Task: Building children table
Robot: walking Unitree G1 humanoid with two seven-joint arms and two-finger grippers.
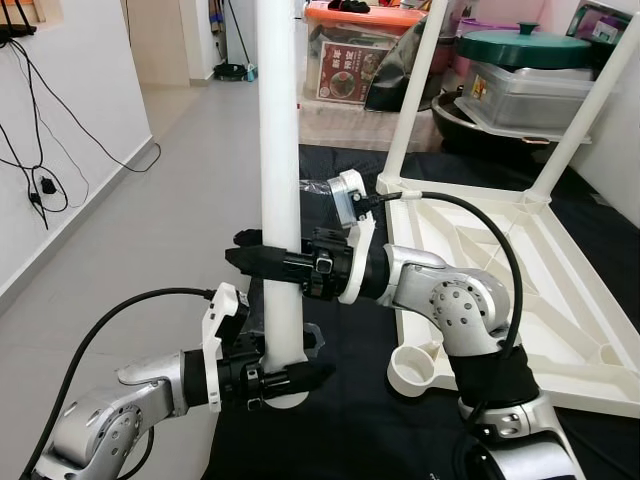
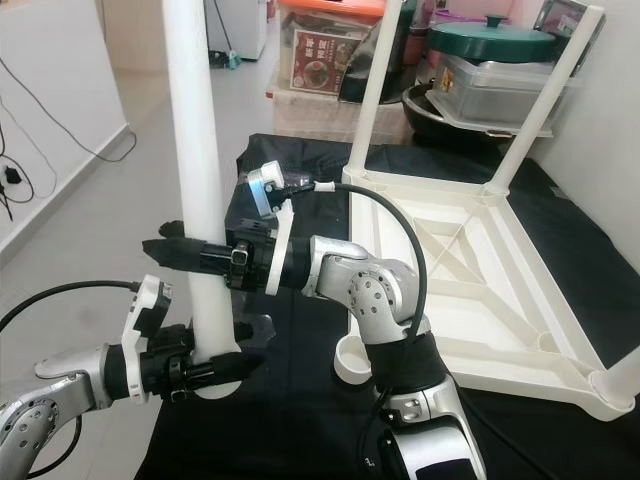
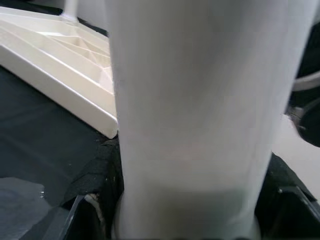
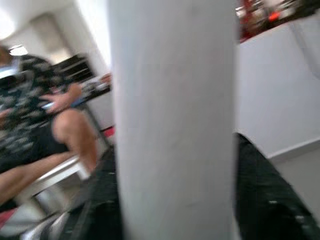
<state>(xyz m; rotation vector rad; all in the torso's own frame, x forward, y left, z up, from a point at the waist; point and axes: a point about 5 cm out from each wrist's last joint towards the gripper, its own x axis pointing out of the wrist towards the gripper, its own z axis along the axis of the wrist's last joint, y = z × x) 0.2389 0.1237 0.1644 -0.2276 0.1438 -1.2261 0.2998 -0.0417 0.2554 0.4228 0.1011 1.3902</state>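
1. Left eye view: a loose white table leg [image 1: 279, 190] stands upright on the black mat [image 1: 350, 420], near the mat's left edge. The left gripper [image 1: 285, 378] pinches the leg near its foot. The right gripper [image 1: 262, 262] pinches it higher up, around mid-height. The upturned white table top [image 1: 520, 290] lies on the mat's right side with two legs already fitted at its far corners, and a round socket [image 1: 413, 370] at its near left corner.
2. Right eye view: same scene; boxes and a green pot [image 2: 490, 42] sit beyond the mat's far edge.
3. Left wrist view: black fingers [image 3: 95, 200] press both sides of the leg; table top behind.
4. Right wrist view: fingers hug the leg; a seated person [image 4: 35, 120] is blurred behind.
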